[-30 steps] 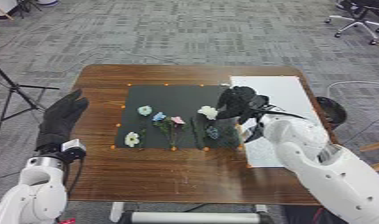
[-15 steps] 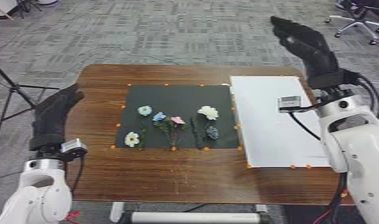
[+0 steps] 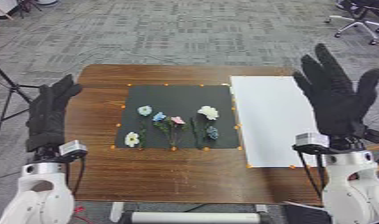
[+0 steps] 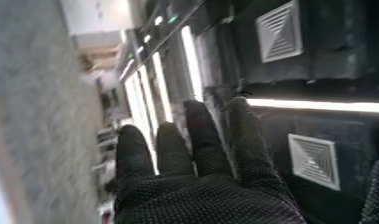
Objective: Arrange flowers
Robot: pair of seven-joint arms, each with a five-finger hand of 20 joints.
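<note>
In the head view, my right hand (image 3: 341,100) is raised over the white sheet's right edge, fingers straight and spread, holding nothing. My left hand (image 3: 49,112) stands upright left of the table, open. Flowers lie on the black mat (image 3: 181,93): a pale blue one (image 3: 145,110), a blue one (image 3: 159,116), a pink one (image 3: 177,120), a large white one (image 3: 208,112), a smaller white one (image 3: 132,139) and a dark blue-grey one (image 3: 212,132). Green stems point toward the mat's near edge. The right wrist view has my right hand (image 4: 203,197) with straight fingers.
A white sheet (image 3: 270,120) lies right of the mat on the brown table (image 3: 181,175). Small orange marks line the edges of both. A black tripod (image 3: 15,89) stands on the floor at the left.
My right hand has left the mat beside the large white flower, swung up past the sheet, then turned and spread its fingers. The left hand has shifted slightly. The flowers look unmoved.
</note>
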